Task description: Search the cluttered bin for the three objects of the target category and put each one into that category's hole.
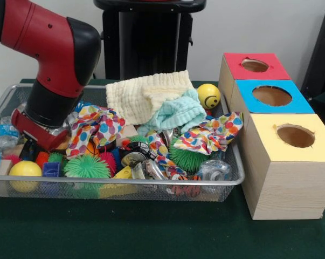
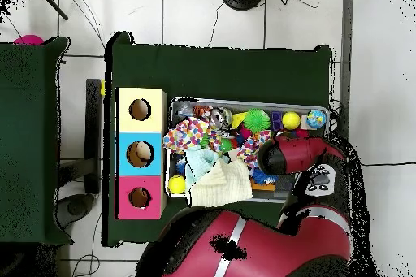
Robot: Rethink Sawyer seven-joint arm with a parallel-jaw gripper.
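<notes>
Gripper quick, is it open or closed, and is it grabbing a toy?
Gripper: cannot be told; it is pushed down among the toys at one end of the silver wire mesh bin, so any grab is hidden.

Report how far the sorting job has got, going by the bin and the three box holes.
Done: the overhead view shows a pale object in the blue box hole; the yellow box and red box holes show nothing clear. In hand: the arm's end effector is down among the toys at one end of the wire bin; its grip is hidden. Left: the bin is crowded with balls, cloths and spiky toys.
</notes>
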